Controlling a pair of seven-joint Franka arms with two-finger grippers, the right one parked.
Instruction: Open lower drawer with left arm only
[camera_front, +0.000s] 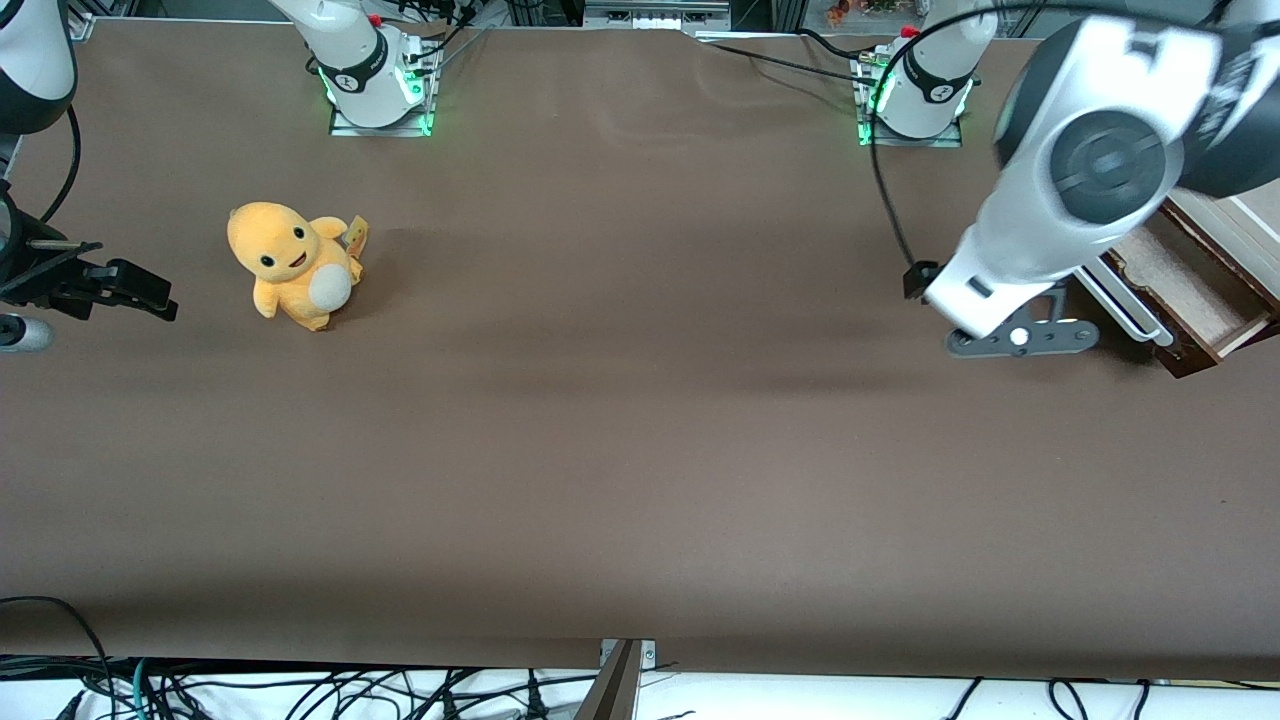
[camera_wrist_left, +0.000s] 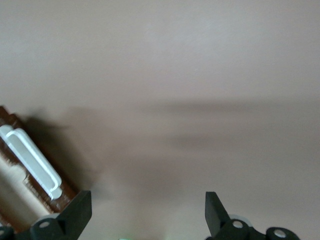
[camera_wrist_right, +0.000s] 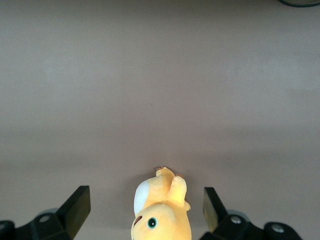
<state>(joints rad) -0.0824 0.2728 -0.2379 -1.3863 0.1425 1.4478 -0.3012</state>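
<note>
Cables (camera_front: 300, 690) trail along the table's (camera_front: 640, 450) near edge, closest to the front camera, and a dark post (camera_front: 620, 680) stands at the middle of that edge. Farther in, a yellow plush toy (camera_front: 295, 265) lies on the brown surface toward the parked arm's end, well apart from everything at the working end.

At the working arm's end, the drawer (camera_front: 1190, 290) stands pulled out of the cabinet (camera_front: 1235, 225), its pale inside showing. Its white bar handle (camera_front: 1125, 300) runs along the dark front. Nothing lies on the table in front of the drawer.

The left arm (camera_front: 1080, 170) reaches down from above, its big white link covering part of the drawer and cabinet in the front view. A black cable (camera_front: 885, 190) hangs from it toward its base. The wrist points downward at the table.

The gripper (camera_wrist_left: 148, 212) hangs over bare table just beside the handle (camera_wrist_left: 32, 162), not touching it. Its fingers (camera_wrist_left: 77, 210) are spread wide apart and hold nothing.
</note>
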